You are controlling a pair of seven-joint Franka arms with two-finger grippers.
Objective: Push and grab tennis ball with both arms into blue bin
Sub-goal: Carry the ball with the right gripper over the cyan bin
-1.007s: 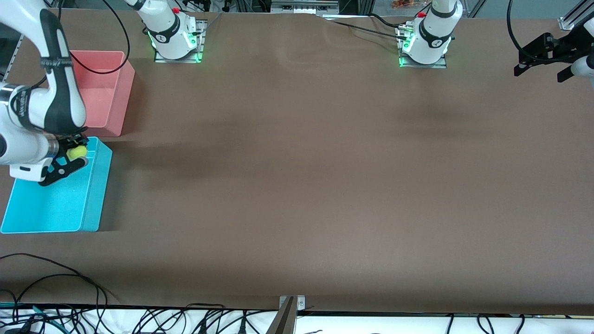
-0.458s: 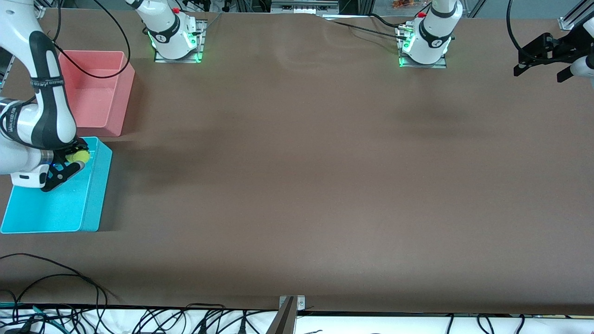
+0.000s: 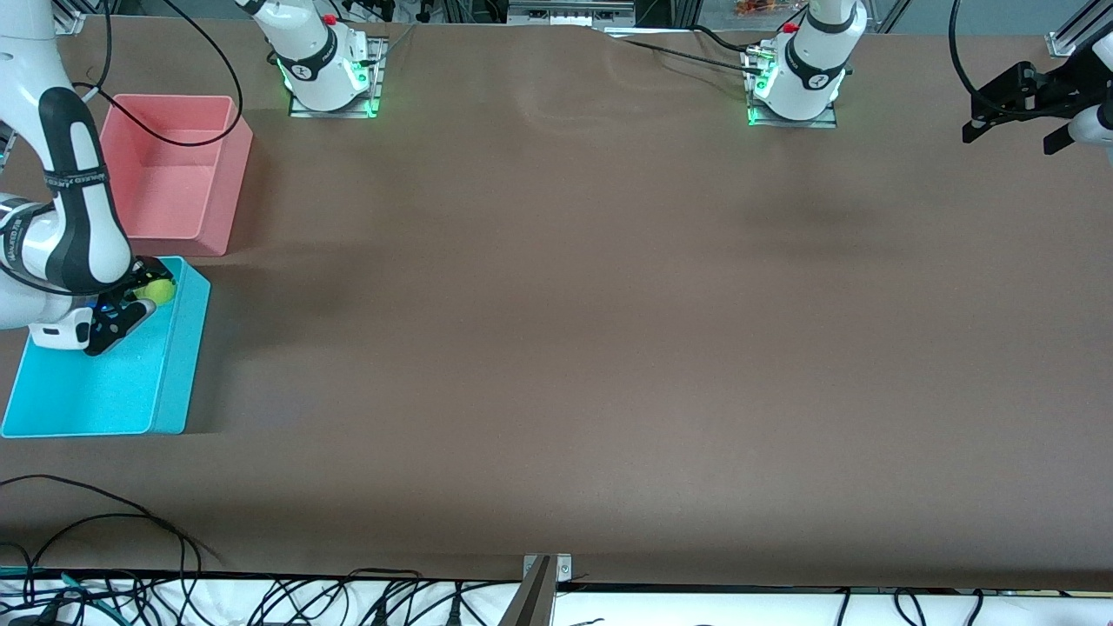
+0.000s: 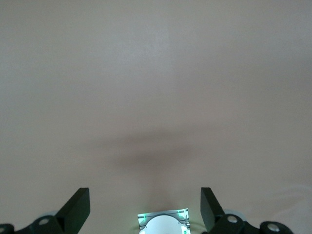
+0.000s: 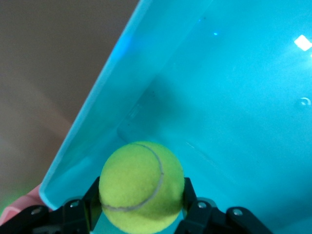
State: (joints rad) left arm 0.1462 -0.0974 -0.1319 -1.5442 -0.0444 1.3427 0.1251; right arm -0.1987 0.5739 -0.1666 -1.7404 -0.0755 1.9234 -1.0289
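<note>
The tennis ball (image 3: 157, 289) — a fuzzy yellow-green sphere with a pale curved seam, seen close in the right wrist view (image 5: 141, 186) — is clamped between the two black fingers of the right gripper (image 3: 149, 296), one finger pressed against each side of the ball. Ball and gripper hang over the blue bin (image 3: 179, 365), above the corner of the bin that lies toward the pink bin; the right wrist view shows the bin's smooth cyan floor and one sloping wall (image 5: 126, 97) beneath the ball. The ball sits in the gripper, clear of the bin floor. The blue bin stands at the right arm's end of the table, its long side running toward the front camera. The pink bin (image 3: 228, 178), a tub of like size, stands just beside it and farther from the front camera — the two are close, but whether they touch cannot be told. The right arm (image 3: 74, 217), white with black bands, reaches down over both bins from its green-lit base (image 3: 326, 74). The left gripper (image 3: 1013, 100) waits high over the left arm's end of the brown table (image 3: 556, 348), its fingers spread wide and holding nothing; its own wrist view looks down on bare tabletop and the left arm's base (image 4: 163, 222) between the parted fingertips (image 4: 78, 207).
</note>
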